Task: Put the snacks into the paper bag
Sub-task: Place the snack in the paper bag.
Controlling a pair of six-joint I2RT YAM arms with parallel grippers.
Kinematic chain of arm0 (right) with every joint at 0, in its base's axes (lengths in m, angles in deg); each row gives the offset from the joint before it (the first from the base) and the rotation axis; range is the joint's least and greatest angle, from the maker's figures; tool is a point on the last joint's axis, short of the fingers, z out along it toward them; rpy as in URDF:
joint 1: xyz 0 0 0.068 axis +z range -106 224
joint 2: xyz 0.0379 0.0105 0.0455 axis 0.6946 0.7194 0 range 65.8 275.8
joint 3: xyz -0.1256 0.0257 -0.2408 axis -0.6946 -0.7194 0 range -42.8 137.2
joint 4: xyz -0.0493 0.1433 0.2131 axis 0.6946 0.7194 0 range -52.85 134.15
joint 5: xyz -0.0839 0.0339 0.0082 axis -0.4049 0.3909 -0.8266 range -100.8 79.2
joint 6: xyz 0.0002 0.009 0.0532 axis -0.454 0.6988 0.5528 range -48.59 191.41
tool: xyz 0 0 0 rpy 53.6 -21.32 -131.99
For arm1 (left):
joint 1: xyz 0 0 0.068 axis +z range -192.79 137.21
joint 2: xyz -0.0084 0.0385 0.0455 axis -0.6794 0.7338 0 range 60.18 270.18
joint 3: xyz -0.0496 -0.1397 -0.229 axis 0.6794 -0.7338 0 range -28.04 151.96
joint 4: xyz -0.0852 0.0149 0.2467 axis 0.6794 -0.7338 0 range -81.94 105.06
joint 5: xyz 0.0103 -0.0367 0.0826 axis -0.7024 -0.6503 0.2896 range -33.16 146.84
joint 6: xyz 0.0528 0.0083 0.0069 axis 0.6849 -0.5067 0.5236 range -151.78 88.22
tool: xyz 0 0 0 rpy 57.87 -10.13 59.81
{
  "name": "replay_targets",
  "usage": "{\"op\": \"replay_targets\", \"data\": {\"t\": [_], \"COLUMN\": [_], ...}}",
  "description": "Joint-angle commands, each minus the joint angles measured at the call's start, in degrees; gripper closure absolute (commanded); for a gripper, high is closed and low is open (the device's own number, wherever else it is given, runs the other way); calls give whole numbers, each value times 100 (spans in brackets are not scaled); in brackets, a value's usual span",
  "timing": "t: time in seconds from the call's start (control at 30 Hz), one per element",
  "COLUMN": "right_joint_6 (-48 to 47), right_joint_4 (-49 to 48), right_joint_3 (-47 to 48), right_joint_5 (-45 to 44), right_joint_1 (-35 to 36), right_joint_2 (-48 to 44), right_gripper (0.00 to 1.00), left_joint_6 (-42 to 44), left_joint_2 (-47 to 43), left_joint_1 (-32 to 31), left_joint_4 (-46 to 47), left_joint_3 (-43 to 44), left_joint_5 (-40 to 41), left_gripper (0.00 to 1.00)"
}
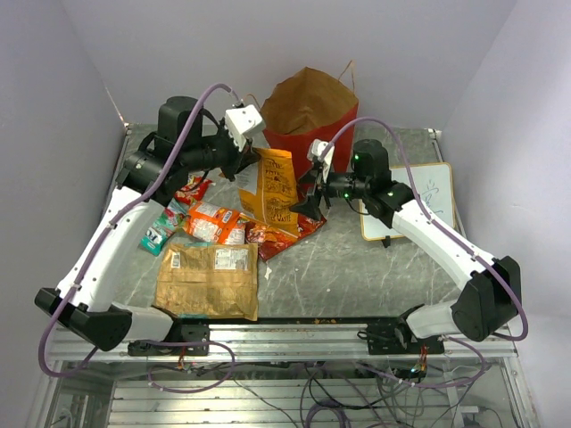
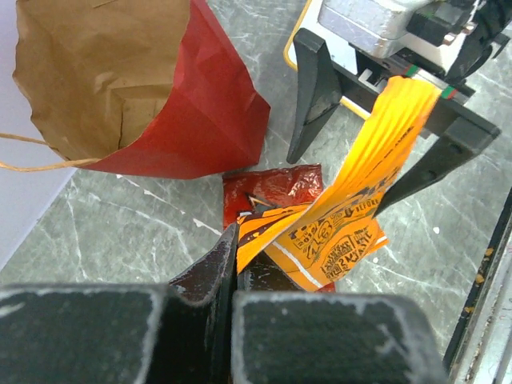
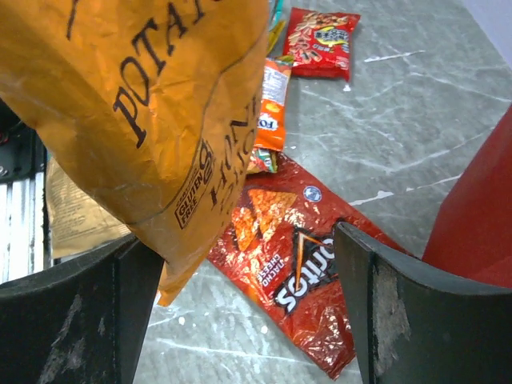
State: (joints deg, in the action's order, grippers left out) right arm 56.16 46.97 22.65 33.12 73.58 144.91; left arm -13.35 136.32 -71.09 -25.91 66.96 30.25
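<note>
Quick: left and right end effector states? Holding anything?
Left end effector: closed, pinching the edge of the orange-yellow potato chip bag.
Right end effector: open, jaws standing either side of that bag, not gripping it.

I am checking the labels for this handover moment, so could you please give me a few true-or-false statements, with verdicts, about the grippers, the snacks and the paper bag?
1. The left gripper is shut on the orange-yellow crinkly chip bag. True.
2. The right gripper is clamped shut on that chip bag. False: its jaws stand open on either side of it.
3. The chip bag sits inside the upright red paper bag. False: it is held up outside the bag, above the table.
4. A flat red tortilla-chip packet lies on the grey marbled table. True.
</note>
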Motion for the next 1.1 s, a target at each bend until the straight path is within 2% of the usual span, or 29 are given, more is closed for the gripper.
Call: {"op": "replay_targets", "data": {"t": [0.0,0.33,0.57,0.67,0.73,0.9,0.97,1.0,1.07], "right_joint_6": [89,691,1069,1264,1434,1708,1692,1666,1559], "right_joint_4": [-539,-1042,-1508,-1671,-1823,-2171,-2146,-2113,-1955], "right_joint_3": [-110,-478,-634,-688,-736,-778,-777,-773,-724], "right_joint_5": [-323,392,130,112,212,559,671,709,788], "right_joint_1": [-21,-73,-76,-93,-360,-612,-702,-757,-835], "right_joint_2": [-89,-181,-101,-98,-93,-88,-118,-142,-203], "right_gripper": [17,19,23,35,48,73,88,97,100], "left_joint_6": [-537,-1734,-2397,-2563,-2684,-3172,-3217,-3166,-2999], "left_joint_2": [-12,-4,206,221,197,126,113,93,74], "left_joint_1": [-44,-44,-35,-30,-12,180,241,256,271], "left_joint_4": [267,897,1127,1215,1284,1654,1733,1787,1814], "left_joint_3": [260,62,22,2,-56,-331,-390,-420,-427], "left_joint_5": [-335,52,-85,-59,-46,-331,-404,-397,-305], "left_gripper": [93,93,93,93,93,93,93,90,79]}}
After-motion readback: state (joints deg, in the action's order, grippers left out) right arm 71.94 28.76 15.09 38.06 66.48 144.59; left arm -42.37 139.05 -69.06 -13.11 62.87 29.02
